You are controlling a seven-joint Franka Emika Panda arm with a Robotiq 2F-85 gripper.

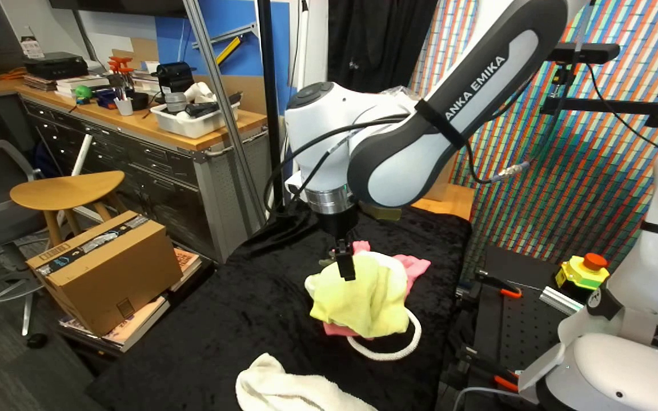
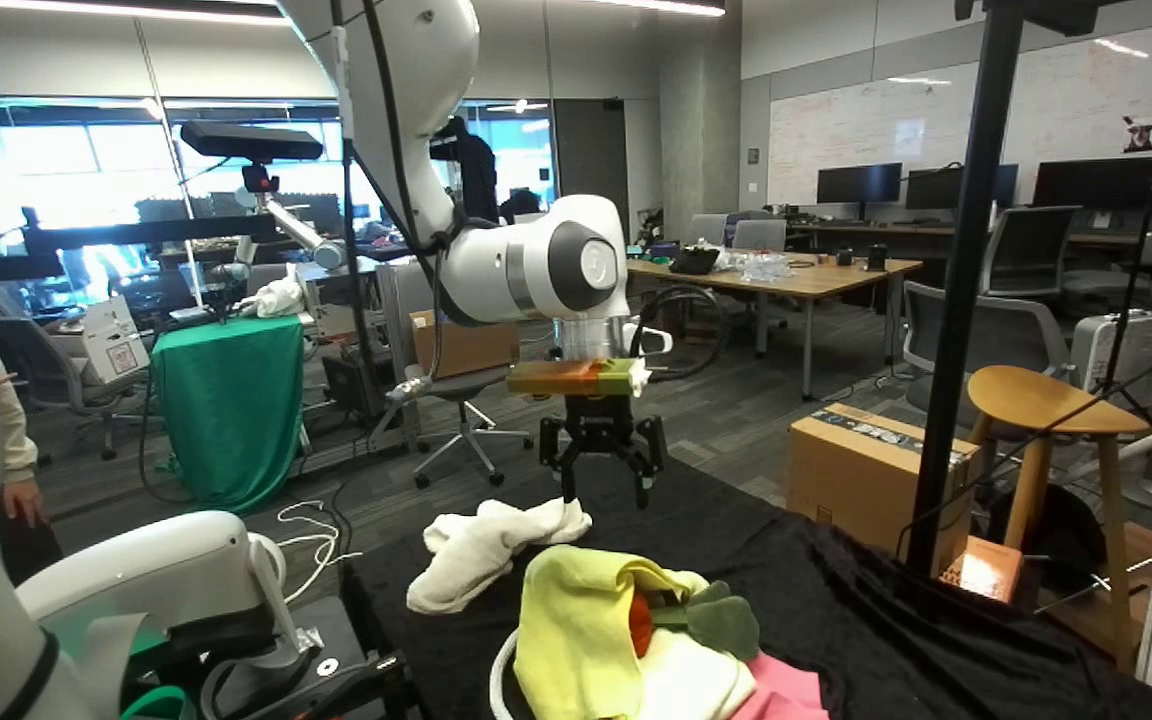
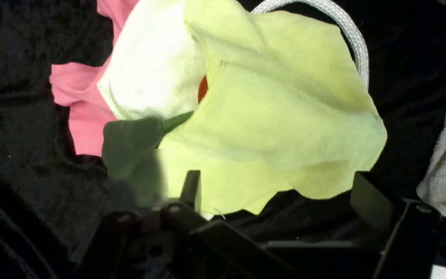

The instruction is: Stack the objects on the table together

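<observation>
Topping the pile on the black-draped table is a yellow-green cloth, loosely crumpled, partly covering a pale yellow cloth. A pink cloth sticks out at several spots low around the pile. A white rope loop curves out from beneath, partly covered. A bit of a red item peeks out at the yellow-green fold; dark green leaf-shaped piece just beside it, lying over the pale yellow cloth, stem running under the fold. Can't tell if red and green join. A white cloth, bunched, lies on the same table, apart from the pile.

The tool points down in the air near the pile, jaws spread wide; in the wrist view, yellow-green edge and black drape show in the gap. A white Franka arm reaches in over the table, black cable along it.

By the white robot base: red-on-yellow emergency-stop button. Off the table, in both exterior views: cardboard box, wooden stool. Behind those, in an exterior view, a workbench carrying a white tub of clutter.
</observation>
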